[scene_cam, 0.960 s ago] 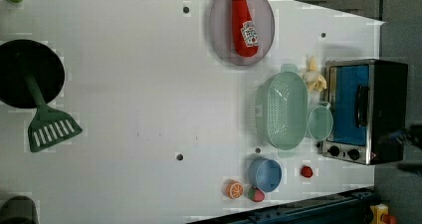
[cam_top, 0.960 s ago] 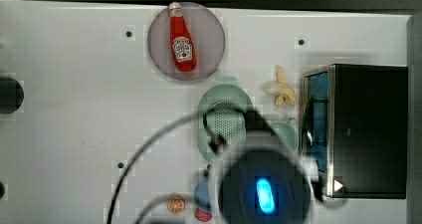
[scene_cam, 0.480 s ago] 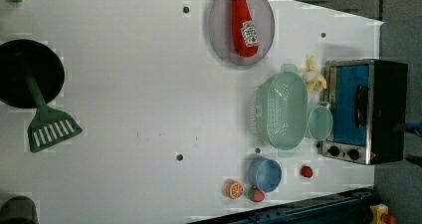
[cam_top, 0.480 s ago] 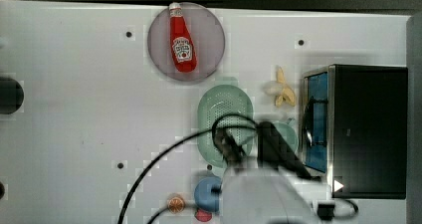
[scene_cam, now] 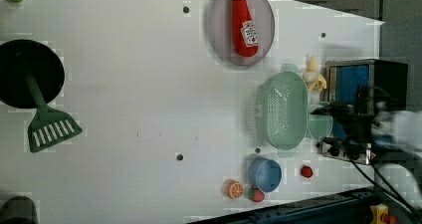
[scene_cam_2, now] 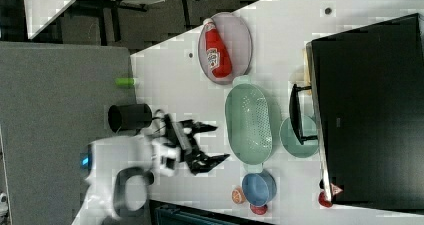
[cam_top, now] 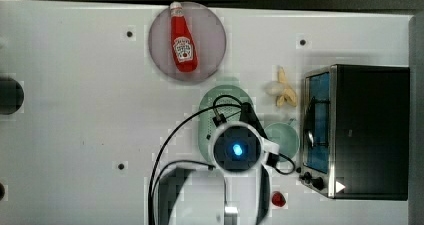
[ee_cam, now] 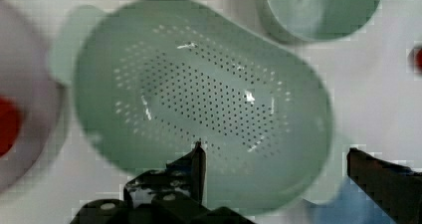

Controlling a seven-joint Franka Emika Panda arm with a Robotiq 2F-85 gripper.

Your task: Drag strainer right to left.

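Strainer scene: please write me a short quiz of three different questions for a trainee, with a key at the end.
1. True or false: the ketchup bottle lies on the grey plate.
2. In the left view, what stands just to the right of the strainer?
A. the blue bowl
B. the mint cup
C. the green spatula
3. Fill the gap: in the right view, the pincer is ____ and holds nothing.

Key: 1 true; 2 B; 3 open.
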